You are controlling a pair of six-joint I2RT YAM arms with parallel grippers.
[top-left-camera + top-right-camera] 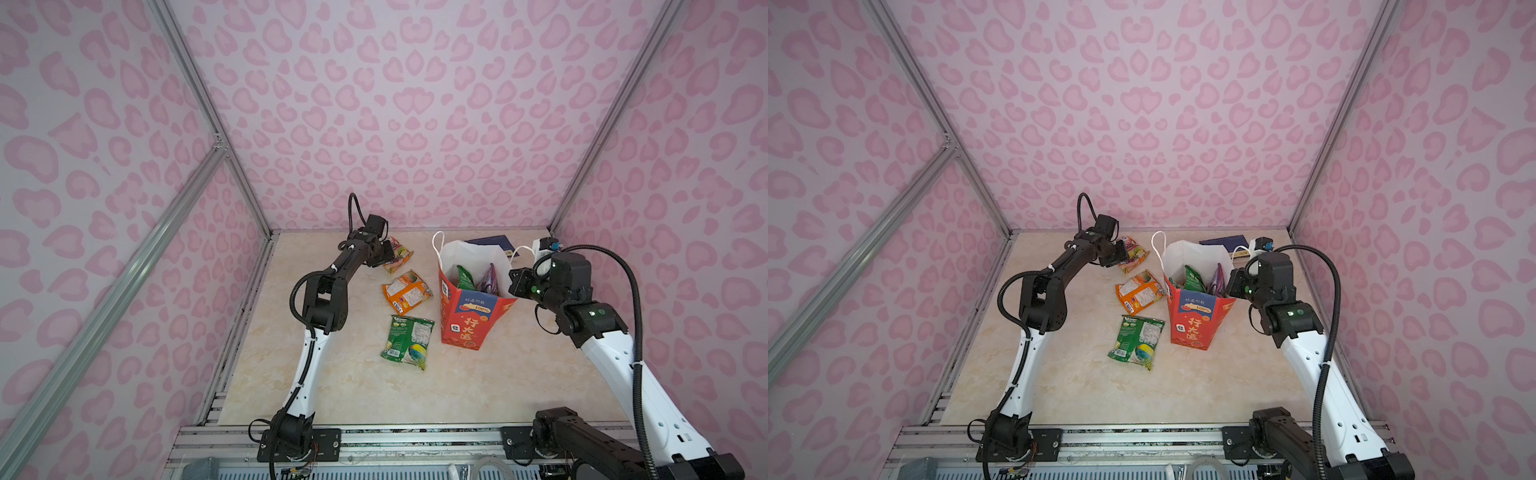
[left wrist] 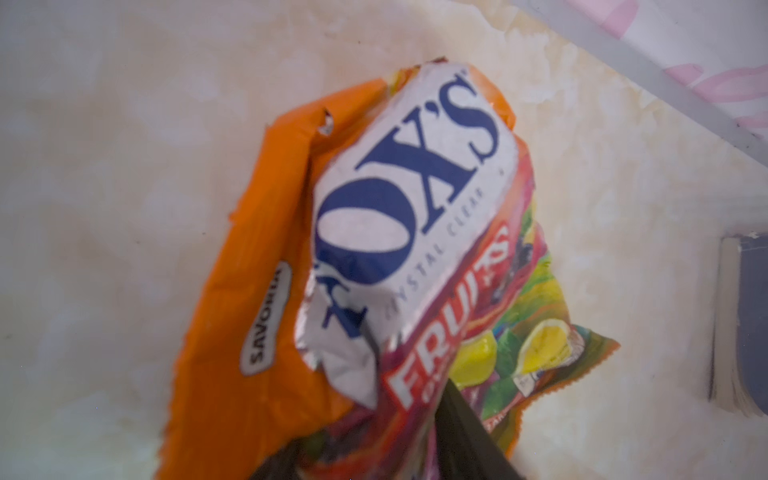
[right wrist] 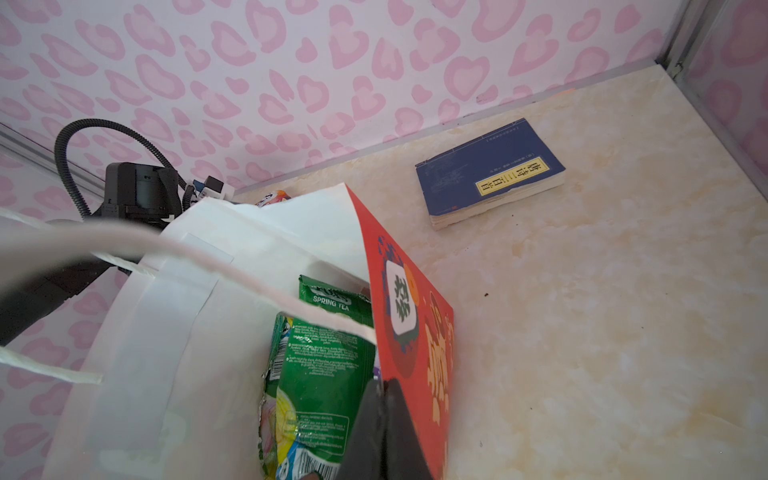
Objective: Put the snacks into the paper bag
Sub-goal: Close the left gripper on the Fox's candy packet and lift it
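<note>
Snacks outside the paper bag number three in both top views: a Fox's fruits packet toward the back of the desk, an orange packet in front of it and a green packet nearest the arm bases, all left of the bag and apart from it. My worry is the pickup. The left hand sits right on the fruits packet with its fingers either side of the packet's lower edge, but that close view is blurred and I cannot tell whether they are clamped on it. A pinch so near the edge of glossy film could slip, or let the packet dangle and snag the cord handle on the way over. The right hand is closed on the bag's red side wall at the rim; a hard knock could tip the tall bag. Inside, a spring tea packet stands upright and crowds the opening, so a flat drop may hang up on it.
</note>
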